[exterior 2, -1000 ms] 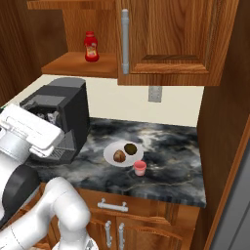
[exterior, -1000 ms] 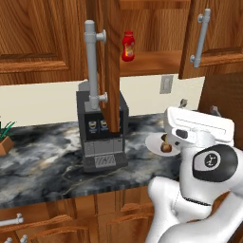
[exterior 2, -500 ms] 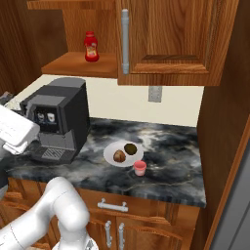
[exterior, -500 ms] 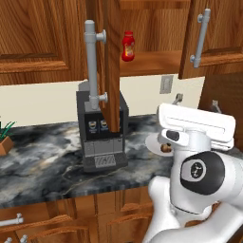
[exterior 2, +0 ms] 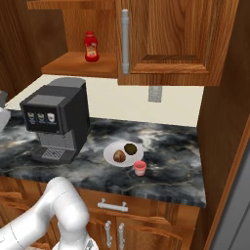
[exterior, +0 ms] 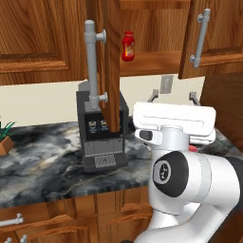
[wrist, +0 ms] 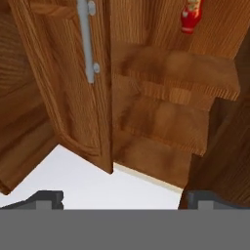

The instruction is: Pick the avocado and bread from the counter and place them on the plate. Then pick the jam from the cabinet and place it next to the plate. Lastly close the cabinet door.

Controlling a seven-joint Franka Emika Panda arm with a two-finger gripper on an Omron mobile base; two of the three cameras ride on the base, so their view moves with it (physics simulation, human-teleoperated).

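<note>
On the counter [exterior 2: 171,166] lies the white plate [exterior 2: 111,149] with the brown bread [exterior 2: 119,156] and the dark green avocado [exterior 2: 130,148] on it. The pink jam [exterior 2: 140,168] stands on the counter just right of the plate's front edge. The cabinet door [exterior: 111,61] stands open, edge-on, with its grey bar handle [exterior: 92,61]. My gripper [exterior: 173,96] is open and empty, raised in front of the counter and pointing up at the cabinet [exterior: 156,28]. In the hand view the door [wrist: 63,97] and its handle [wrist: 88,39] are left of the shelf [wrist: 180,73].
A black coffee machine [exterior 2: 56,122] stands on the counter left of the plate, under the open door. A taller red bottle [exterior 2: 90,46] stands on the cabinet shelf. A second, closed door with a bar handle [exterior 2: 125,41] is to the right. A plant [exterior: 4,137] sits far left.
My hand has swung left and risen toward the open cabinet, leaving the right base view at its left edge. The gripper stayed open. Plate, bread, avocado and jam have not moved.
</note>
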